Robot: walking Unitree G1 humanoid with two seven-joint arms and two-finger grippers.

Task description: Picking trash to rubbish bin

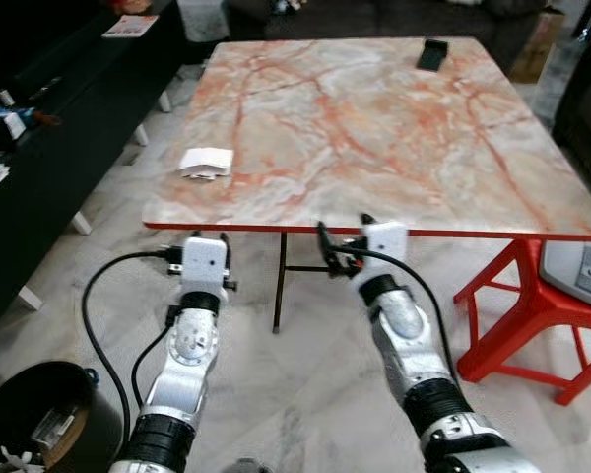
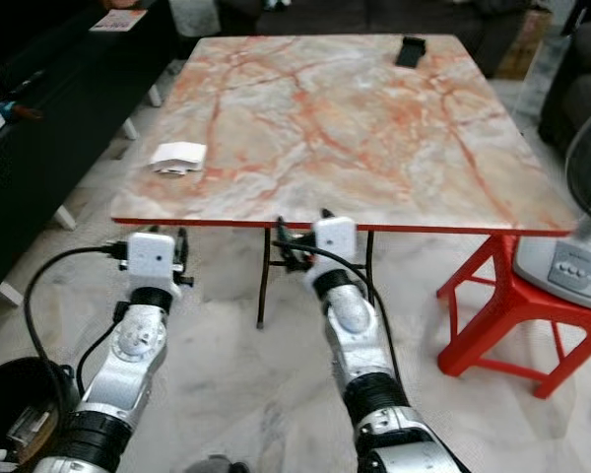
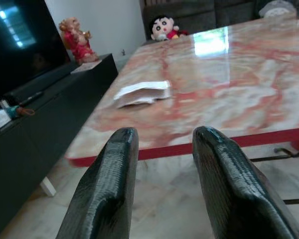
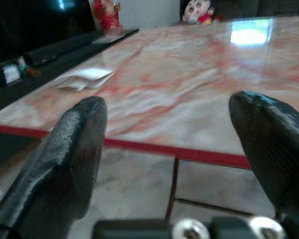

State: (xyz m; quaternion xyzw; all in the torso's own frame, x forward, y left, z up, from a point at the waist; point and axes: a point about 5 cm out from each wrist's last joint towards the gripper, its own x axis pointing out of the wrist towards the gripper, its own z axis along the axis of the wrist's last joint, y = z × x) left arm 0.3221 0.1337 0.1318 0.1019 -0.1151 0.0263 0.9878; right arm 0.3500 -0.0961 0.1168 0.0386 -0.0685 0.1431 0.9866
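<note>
Here white folded paper (image 1: 206,163) on marble table (image 1: 394,128) shows no readable writing

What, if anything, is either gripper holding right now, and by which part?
Nothing is held. The left gripper and right gripper are both open and empty, short of the table's near edge. The white paper trash lies untouched on the tabletop.

Marble-topped table (image 1: 374,128), red stool (image 1: 532,315), pale marble floor (image 1: 305,384)
</note>
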